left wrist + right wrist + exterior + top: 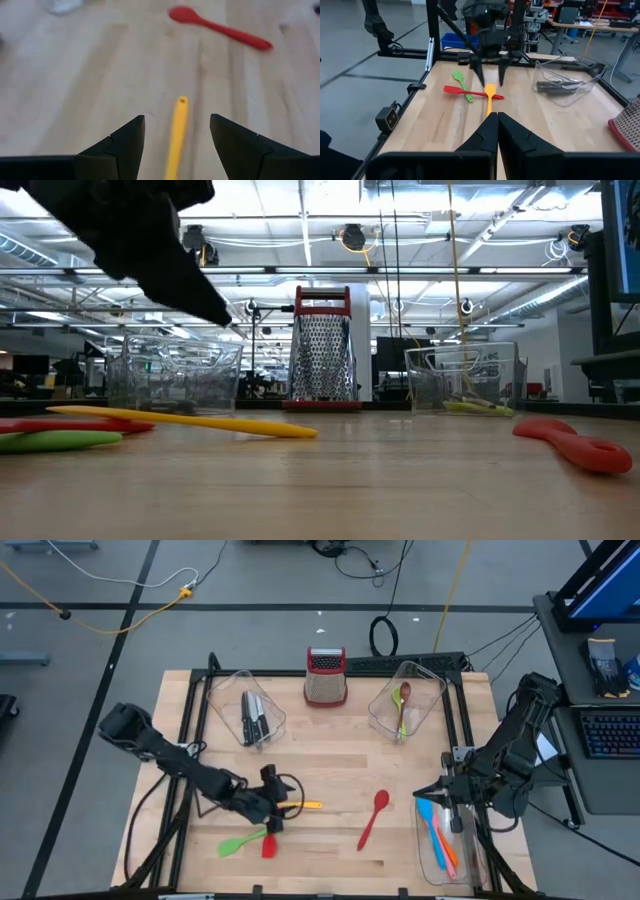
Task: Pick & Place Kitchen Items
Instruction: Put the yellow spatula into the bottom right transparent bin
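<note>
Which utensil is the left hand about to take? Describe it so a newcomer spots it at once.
Start at the wooden table and find the left hand, open near the front left. The yellow spatula lies flat between its fingers, handle pointing toward the red spoon. Unlike the green spatula and red utensil beside it, it is yellow.

A yellow spatula lies left of center, the grater stands mid-frame, and a red spoon lies at right.

You're in a robotics lab: exposed ceiling pipes, cables across concrete floor, computer desks behind.
</note>
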Controlling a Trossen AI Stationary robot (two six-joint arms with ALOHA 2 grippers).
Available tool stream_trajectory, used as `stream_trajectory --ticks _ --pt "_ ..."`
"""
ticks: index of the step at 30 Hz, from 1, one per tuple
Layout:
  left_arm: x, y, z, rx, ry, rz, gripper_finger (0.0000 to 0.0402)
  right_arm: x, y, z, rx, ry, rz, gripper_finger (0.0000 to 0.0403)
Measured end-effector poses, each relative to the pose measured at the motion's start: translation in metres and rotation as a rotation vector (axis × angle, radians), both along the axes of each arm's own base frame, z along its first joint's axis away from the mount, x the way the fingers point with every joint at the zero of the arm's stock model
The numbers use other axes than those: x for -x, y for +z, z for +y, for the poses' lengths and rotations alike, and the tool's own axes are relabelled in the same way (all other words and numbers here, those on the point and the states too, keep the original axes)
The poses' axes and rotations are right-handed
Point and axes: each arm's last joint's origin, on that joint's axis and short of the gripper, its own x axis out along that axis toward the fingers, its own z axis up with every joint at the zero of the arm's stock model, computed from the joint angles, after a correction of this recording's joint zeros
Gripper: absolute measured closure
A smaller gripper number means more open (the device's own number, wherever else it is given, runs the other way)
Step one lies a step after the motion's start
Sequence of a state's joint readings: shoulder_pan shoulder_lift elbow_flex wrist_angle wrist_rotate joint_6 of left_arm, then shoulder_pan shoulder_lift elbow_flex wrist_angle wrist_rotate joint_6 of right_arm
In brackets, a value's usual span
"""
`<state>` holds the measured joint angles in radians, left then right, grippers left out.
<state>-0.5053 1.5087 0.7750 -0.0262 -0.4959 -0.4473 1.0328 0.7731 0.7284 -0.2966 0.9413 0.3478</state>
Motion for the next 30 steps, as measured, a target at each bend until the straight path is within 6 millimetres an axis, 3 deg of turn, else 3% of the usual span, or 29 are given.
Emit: stream_trajectory --ticks 7,13,30 --pt "-0.011 -0.018 -0.011 0.031 -0.127 0.121 0.0172 0.0 0.0 0.0 0.047 0.009 -0.003 0.0401" --pt "-0.016 -0.018 -0.011 -0.019 -0.136 0.254 0.0172 0.0 0.0 0.0 0.049 0.009 -0.003 0.0402" --pt "-0.022 -0.023 0.02 0.07 -0.098 0.42 0.0172 0.0 0.0 0.0 0.049 0.011 -0.003 0.0399"
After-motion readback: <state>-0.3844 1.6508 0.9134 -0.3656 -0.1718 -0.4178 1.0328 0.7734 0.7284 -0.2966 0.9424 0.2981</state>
